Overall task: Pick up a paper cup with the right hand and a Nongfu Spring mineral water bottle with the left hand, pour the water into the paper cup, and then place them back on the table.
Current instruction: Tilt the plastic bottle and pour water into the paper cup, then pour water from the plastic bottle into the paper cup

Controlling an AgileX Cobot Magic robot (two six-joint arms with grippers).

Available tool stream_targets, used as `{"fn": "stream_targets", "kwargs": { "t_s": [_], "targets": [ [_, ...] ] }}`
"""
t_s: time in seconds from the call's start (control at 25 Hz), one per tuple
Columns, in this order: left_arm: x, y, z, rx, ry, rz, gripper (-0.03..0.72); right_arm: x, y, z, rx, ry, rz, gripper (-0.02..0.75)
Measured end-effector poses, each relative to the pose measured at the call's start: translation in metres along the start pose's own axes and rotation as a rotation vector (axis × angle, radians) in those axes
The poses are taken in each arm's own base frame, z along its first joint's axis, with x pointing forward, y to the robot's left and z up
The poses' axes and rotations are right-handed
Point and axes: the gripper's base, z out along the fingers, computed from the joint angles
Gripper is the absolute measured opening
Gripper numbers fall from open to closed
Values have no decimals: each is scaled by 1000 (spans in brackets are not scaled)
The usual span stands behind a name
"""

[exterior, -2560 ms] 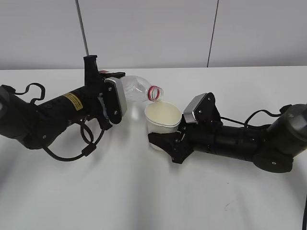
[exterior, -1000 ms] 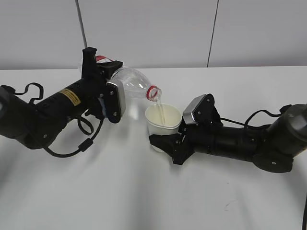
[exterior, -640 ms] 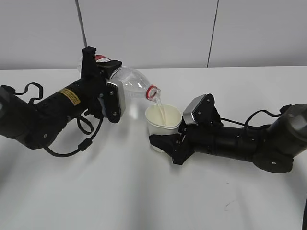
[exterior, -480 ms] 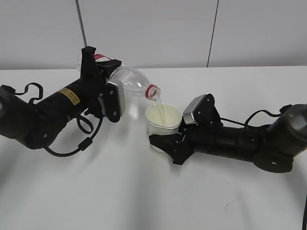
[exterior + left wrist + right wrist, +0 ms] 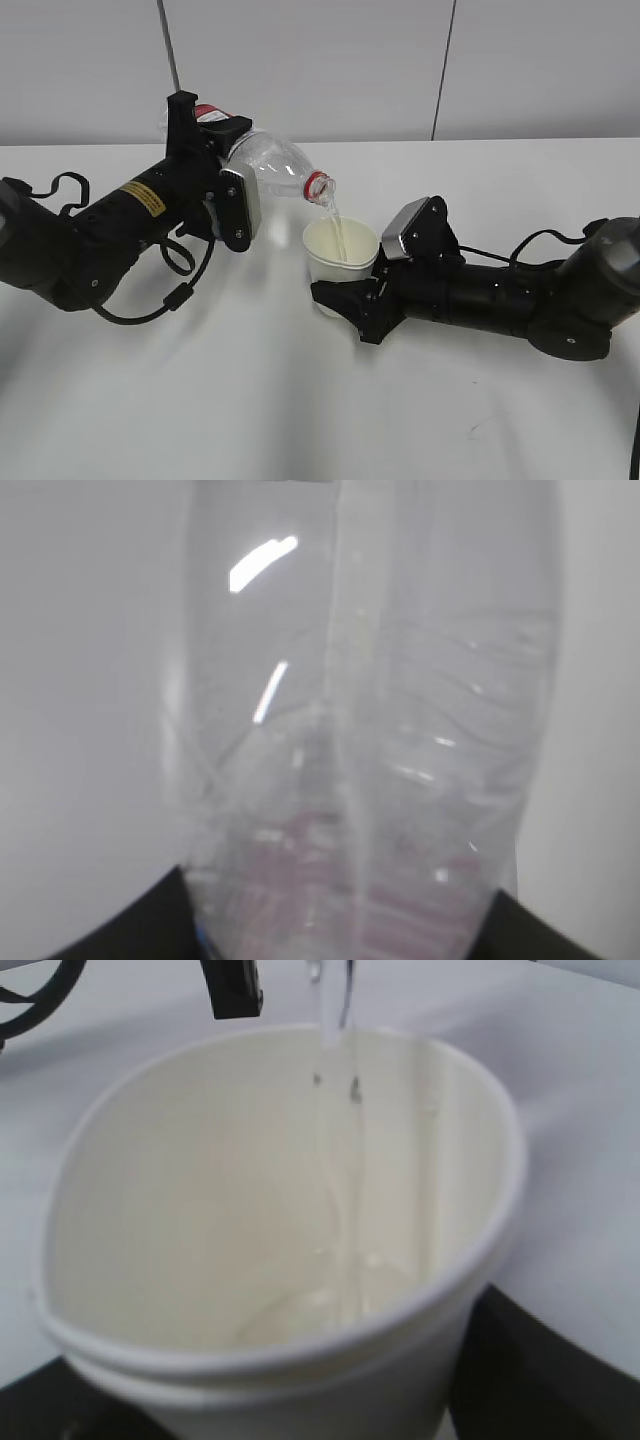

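Bench (image 5: 300, 420), white and broad, carries both black arms lying low, a grey panelled wall (image 5: 320, 60) behind. Left gripper (image 5: 215, 150) clamps the tilted Nongfu Spring mineral water bottle (image 5: 275, 170), mouth down, a thin stream falling into the paper cup (image 5: 340, 255). Right gripper (image 5: 345, 295) is closed around that cup's body, holding it upright just below the bottle's neck.

left hand (image 5: 222, 150) raised, clamped; right hand (image 5: 345, 290) low, seemingly clamped

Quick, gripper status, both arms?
Left gripper: shut on the bottle, tilted and pouring.
Right gripper: shut on the paper cup.
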Motion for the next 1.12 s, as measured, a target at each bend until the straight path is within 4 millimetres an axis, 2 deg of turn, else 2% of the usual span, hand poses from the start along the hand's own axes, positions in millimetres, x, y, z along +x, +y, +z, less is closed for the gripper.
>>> {"fn": "stream_targets", "kwargs": {
  "t_s": [1.12],
  "targets": [
    [1, 0, 0, -4, 9, -2, 295, 0, 0, 0, 2, -1, 3, 505]
  ]
}}
